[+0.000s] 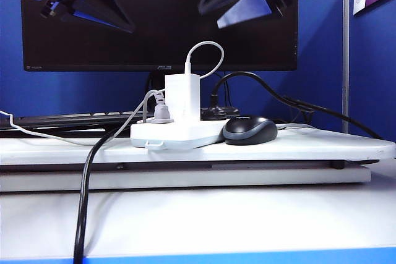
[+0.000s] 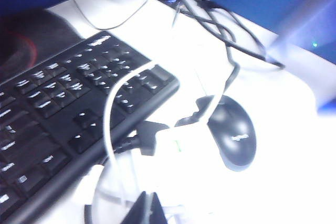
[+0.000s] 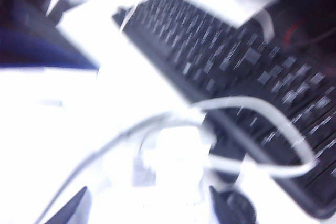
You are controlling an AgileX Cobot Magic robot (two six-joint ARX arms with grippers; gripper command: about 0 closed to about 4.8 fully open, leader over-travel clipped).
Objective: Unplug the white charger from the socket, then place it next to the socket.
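- charger (image 1: 182, 97) stands upright in the socket (image 1: 176, 133), mid-frame, below and between my grippers.
- right gripper (image 3: 147, 208) spread wide, empty.
- left gripper (image 2: 146, 208) looks pinched shut.

Black pincer (image 1: 238, 4) fingers (image 3: 68, 211), blue-lit housings.

White charger (image 1: 182, 98): smooth plastic, slight sheen. Socket (image 1: 185, 133): smooth white plastic. Mouse (image 1: 250, 130): dark glossy plastic.

Ext low front; wrists overhead keyboard (image 2: 68, 108).
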